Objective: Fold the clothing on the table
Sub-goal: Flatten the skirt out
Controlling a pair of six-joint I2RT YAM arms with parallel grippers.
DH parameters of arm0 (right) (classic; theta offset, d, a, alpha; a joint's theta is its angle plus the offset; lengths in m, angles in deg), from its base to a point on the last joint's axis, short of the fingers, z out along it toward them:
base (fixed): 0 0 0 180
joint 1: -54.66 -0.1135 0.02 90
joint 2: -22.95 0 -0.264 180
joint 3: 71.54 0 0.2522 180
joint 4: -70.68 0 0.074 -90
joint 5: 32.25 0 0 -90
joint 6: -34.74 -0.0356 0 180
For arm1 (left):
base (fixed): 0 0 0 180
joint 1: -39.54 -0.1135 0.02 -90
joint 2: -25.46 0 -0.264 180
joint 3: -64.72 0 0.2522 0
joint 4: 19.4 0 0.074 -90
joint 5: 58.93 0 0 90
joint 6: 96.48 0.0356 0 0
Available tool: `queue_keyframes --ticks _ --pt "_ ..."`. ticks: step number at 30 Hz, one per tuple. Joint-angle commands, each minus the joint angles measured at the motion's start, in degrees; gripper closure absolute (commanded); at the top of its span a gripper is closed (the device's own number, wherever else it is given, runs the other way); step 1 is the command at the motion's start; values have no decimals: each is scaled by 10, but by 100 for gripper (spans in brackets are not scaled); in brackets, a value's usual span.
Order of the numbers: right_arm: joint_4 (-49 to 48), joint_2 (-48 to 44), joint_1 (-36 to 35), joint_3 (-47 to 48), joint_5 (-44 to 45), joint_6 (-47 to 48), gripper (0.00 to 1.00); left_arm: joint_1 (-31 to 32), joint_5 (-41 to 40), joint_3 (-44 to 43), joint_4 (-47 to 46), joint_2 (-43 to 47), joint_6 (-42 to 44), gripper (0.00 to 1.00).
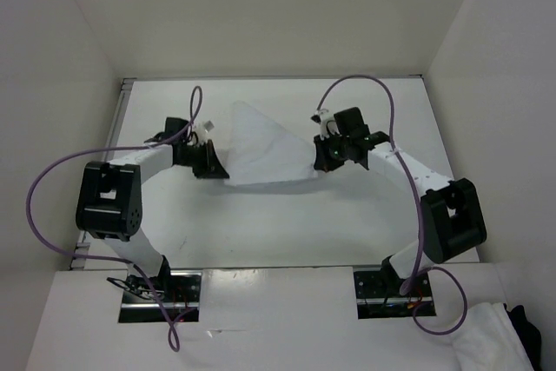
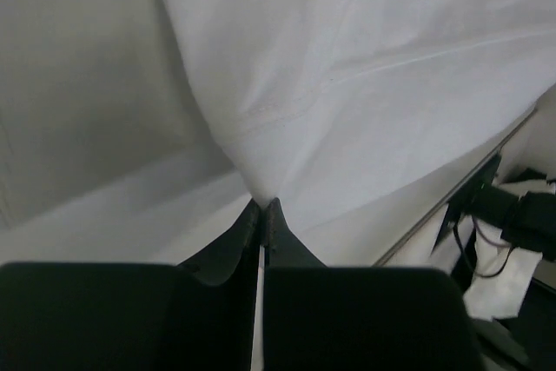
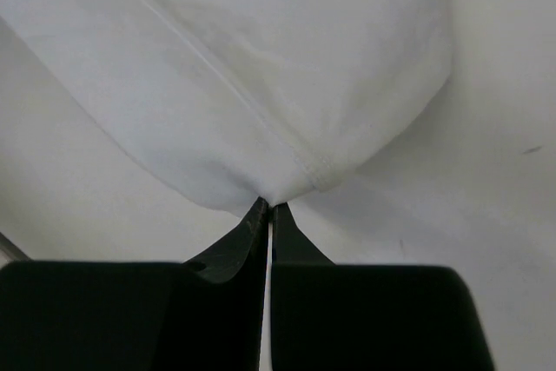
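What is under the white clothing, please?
The table shows all around the clothing, which the left gripper and right gripper each pinch. What lies directly beneath it is covered.

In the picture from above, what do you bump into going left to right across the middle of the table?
First the left pincer → the clothing → the right pincer. Each pincer is pinched shut on a corner of the clothing.
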Motion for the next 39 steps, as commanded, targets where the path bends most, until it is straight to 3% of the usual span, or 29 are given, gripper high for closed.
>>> queue_keyframes --ticks 1,3,8,12,13,16,18,23,27,33,39 --pt "4 -39 9 -21 -3 26 100 -2 4 39 5 35 41 100" --pt "4 -44 24 -18 -3 11 100 -2 4 33 5 42 33 100" --pt "-34 10 91 40 -49 -59 100 -2 -14 -88 -33 1 -36 100" --pt "-52 44 104 189 -62 -78 100 -2 2 -289 -18 -72 -60 100" --pt "-52 44 104 216 -68 -71 100 -2 2 -375 -12 -72 -60 100" --pt "-64 30 104 281 -74 -50 100 5 2 -439 -12 -59 -66 100" --pt "-57 19 104 263 -88 -35 100 5 2 -400 -25 -34 -60 100" --pt "-35 -36 104 81 -78 8 100 5 -22 -122 -59 36 -39 100" --pt "1 -80 109 -49 -65 24 100 5 -29 14 -35 65 -5 100" --pt "36 -109 141 -88 -65 35 100 25 -15 77 -6 97 2 98" --pt "53 -61 155 -68 -59 30 100 51 20 48 21 4 2 95"
